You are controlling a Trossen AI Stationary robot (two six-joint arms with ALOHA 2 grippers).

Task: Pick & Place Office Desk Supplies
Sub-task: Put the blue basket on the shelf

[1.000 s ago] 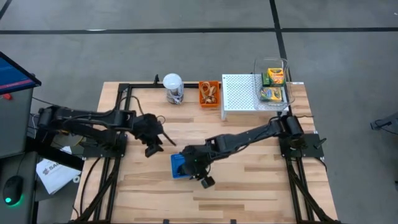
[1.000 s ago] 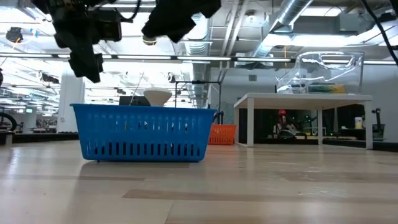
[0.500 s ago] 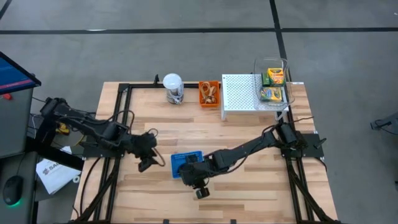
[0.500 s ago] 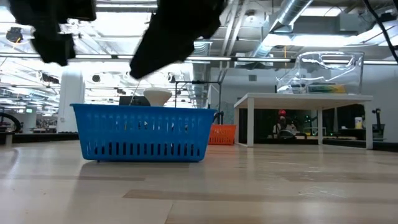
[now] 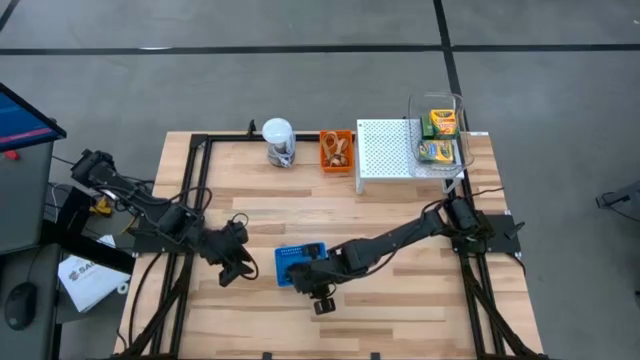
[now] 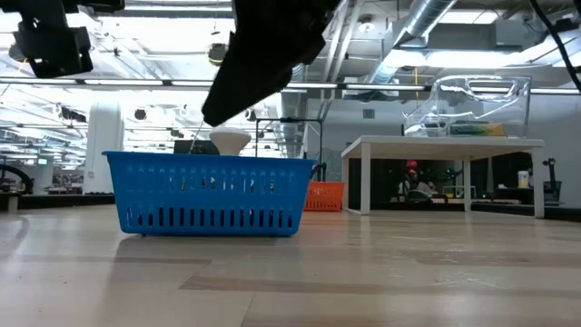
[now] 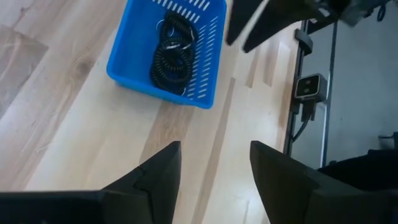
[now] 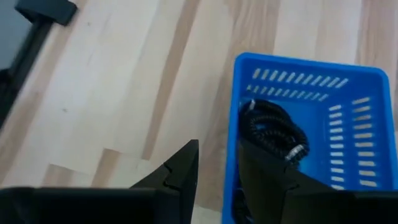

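Black coils (image 7: 171,53) lie in the blue basket (image 5: 290,262); left hand (image 5: 232,272) has drawn nearer.

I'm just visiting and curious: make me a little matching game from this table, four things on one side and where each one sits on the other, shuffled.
Things:
1. crayon boxes
2. black coiled rings
3. tan rubber bands
4. white-lidded jar

Places:
A. inside the blue basket
B. standing on the bare table, left of the orange bin
C. in the clear container on the white shelf
D. in the orange bin

Pairs: 1-C, 2-A, 3-D, 4-B
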